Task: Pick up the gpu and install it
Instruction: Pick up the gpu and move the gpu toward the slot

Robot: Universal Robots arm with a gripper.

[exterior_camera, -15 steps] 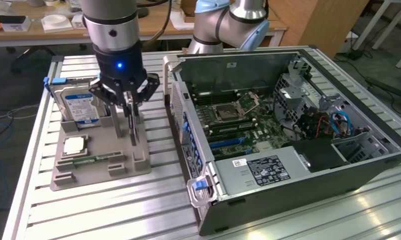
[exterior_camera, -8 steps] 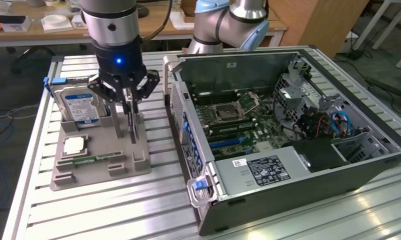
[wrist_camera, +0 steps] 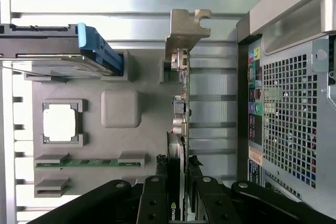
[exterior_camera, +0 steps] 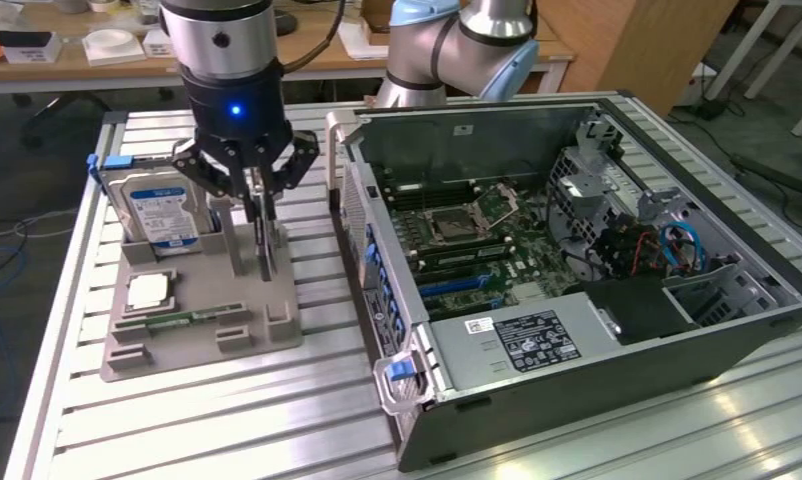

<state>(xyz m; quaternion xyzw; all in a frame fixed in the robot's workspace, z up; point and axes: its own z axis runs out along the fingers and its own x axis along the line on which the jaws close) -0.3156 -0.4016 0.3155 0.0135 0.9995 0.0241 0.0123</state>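
Exterior view's left holds one grey holder [exterior_camera: 261,325] on the slatted table [exterior_camera: 214,420], with one open computer case [exterior_camera: 508,345] just beside it towards the exterior view's right. One gpu [exterior_camera: 264,245] stands upright on edge at the holder, and the single gripper [exterior_camera: 257,195] hangs directly over it, its two fingers drawn in narrow and pinching the card's upper edge. The holder also carries one hard drive [exterior_camera: 158,208] standing on edge, one square processor chip [exterior_camera: 150,291] lying flat and one memory stick [exterior_camera: 188,319] standing on edge. From the wrist view the gpu [wrist_camera: 181,108] appears edge-on, its one silver bracket [wrist_camera: 186,27] at the far end, with a finger close on each side.
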